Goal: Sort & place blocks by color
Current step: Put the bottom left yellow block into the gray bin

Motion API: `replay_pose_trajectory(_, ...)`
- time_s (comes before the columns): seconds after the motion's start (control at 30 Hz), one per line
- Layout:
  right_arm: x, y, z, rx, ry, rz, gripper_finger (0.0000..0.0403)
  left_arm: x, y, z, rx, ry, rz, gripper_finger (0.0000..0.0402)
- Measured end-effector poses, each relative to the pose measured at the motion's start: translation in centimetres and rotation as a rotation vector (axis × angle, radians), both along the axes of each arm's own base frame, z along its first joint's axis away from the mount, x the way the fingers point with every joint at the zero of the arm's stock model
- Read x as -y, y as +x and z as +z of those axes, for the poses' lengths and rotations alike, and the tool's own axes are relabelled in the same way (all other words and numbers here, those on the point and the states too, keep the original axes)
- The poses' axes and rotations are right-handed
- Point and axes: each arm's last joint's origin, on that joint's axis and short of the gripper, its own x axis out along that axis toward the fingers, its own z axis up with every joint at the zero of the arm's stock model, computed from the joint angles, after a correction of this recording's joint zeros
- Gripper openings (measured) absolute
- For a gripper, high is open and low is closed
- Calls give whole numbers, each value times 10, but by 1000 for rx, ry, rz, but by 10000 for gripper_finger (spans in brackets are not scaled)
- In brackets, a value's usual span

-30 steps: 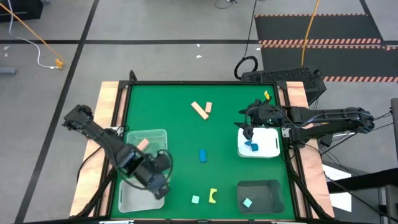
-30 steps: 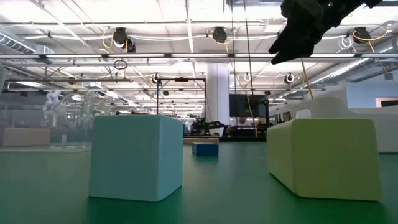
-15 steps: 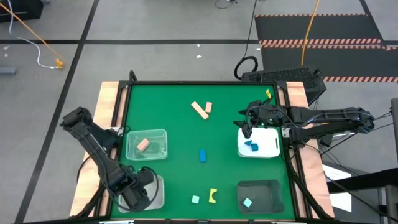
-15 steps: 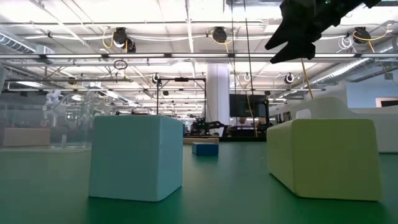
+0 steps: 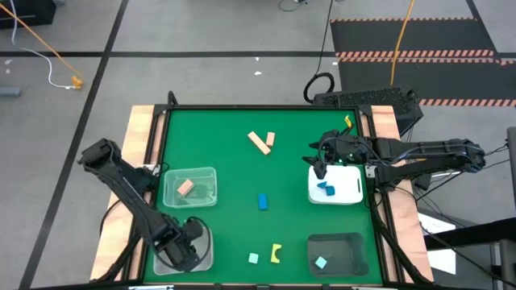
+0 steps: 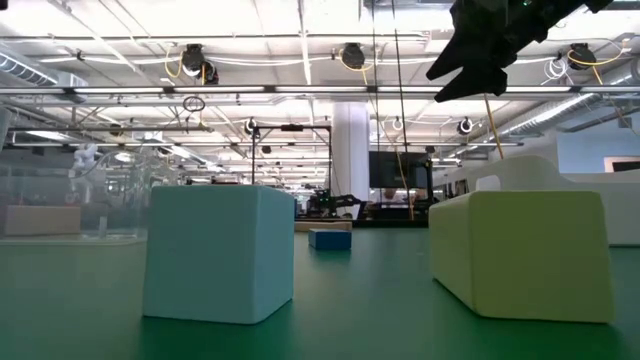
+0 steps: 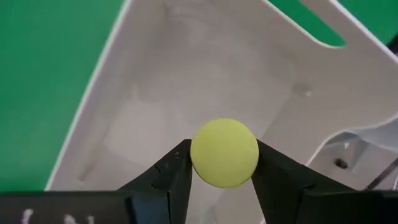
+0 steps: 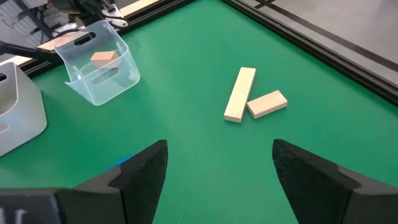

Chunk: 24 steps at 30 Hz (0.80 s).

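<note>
My left gripper (image 5: pixel 181 251) (image 7: pixel 224 163) hangs over the white tray (image 5: pixel 203 240) (image 7: pixel 186 74) at the table's near left corner, shut on a round yellow-green block (image 7: pixel 224 152). My right gripper (image 5: pixel 322 166) (image 8: pixel 221 168) (image 6: pixel 480 50) is open and empty above the left edge of the right white tray (image 5: pixel 348 187), where a blue block (image 5: pixel 326 189) lies. Two tan blocks (image 5: pixel 260 142) (image 8: pixel 239 93) lie touching at mid-far table. On the cloth rest a blue block (image 5: pixel 263 201) (image 6: pixel 330 238), a teal block (image 5: pixel 253 258) (image 6: pixel 220 250) and a yellow-green block (image 5: pixel 276 254) (image 6: pixel 525 250). My left gripper pinches the round yellow-green block between its two fingers (image 7: pixel 171 177), which sit on opposite sides of its round face (image 7: pixel 200 155). The fingers come from above, pointing down. The block is lifted clear over the floor of the white tray.
A clear tray (image 5: pixel 189 187) (image 8: pixel 96 68) at mid-left holds a tan block (image 5: pixel 185 188) (image 8: pixel 104 56). A dark tray (image 5: pixel 337 254) near right holds a teal block (image 5: pixel 321 263). A small yellow piece on my right arm shows near the far right corner. Green cloth lies bare at centre.
My left arm has swung from beside the clear tray toward the table's near edge, carrying its gripper over the near-left white tray; most of that move came in the first half second. The right arm has kept nearly still.
</note>
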Motion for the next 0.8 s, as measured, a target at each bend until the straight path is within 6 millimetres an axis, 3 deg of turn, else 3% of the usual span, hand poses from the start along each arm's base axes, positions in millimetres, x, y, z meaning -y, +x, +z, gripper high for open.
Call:
replay_pose_trajectory(0.43,1,0,0,-5,-16,3,279,-6,7,1,-139,-109,186,156)
replay_pose_trajectory(0.8,11,-1,0,-29,-71,-13,279,-12,18,5,-112,-163,236,157)
